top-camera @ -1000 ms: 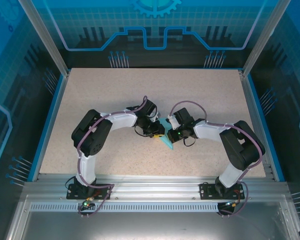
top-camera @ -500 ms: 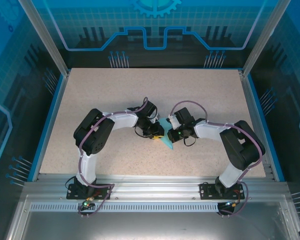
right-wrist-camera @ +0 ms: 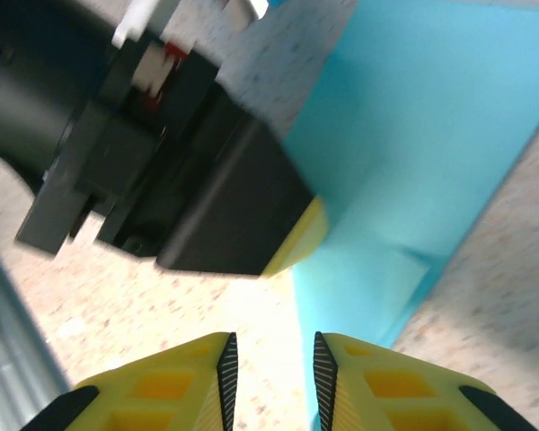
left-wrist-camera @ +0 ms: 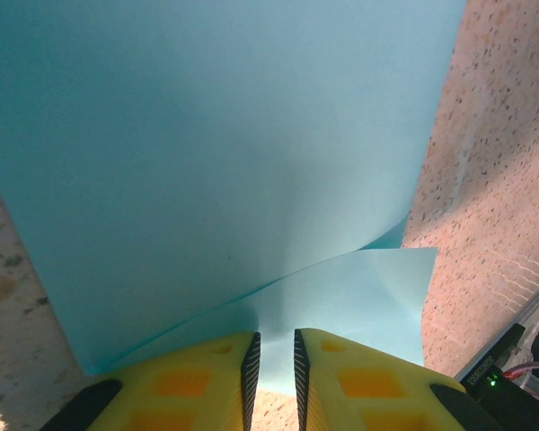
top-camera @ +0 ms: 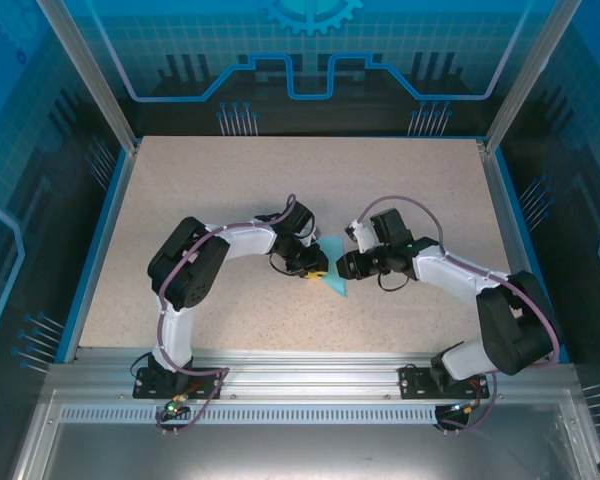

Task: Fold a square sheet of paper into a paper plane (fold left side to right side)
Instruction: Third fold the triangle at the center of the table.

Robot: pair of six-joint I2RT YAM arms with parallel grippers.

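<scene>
Paper (top-camera: 334, 285) lies on the table (top-camera: 230, 180) near its middle, between the two grippers. From overhead it reads as a small light-blue pointed shape with its tip toward the near edge. Left gripper (top-camera: 318, 268) is down at the paper's left side, touching it. In its wrist view the left gripper (left-wrist-camera: 274, 339) has its jaws nearly together, with a thin slit between them and blue showing through the slit. They are not pinching the paper (left-wrist-camera: 216, 153). That view shows one large part of the paper lying nearly flat and a second flap lying flat on the table beyond the fingertips; the two meet along a slanting crease. Right gripper (top-camera: 344, 266) sits just beside the paper's right side. In its wrist view the right gripper (right-wrist-camera: 271, 341) has its jaws spread a little, with bare table in the gap and nothing between the pads. The paper (right-wrist-camera: 413, 153) lies just ahead of it and to one side, apart from the fingers. The yellow tip of the left gripper (right-wrist-camera: 305, 229) rests against the paper's edge in that view.
</scene>
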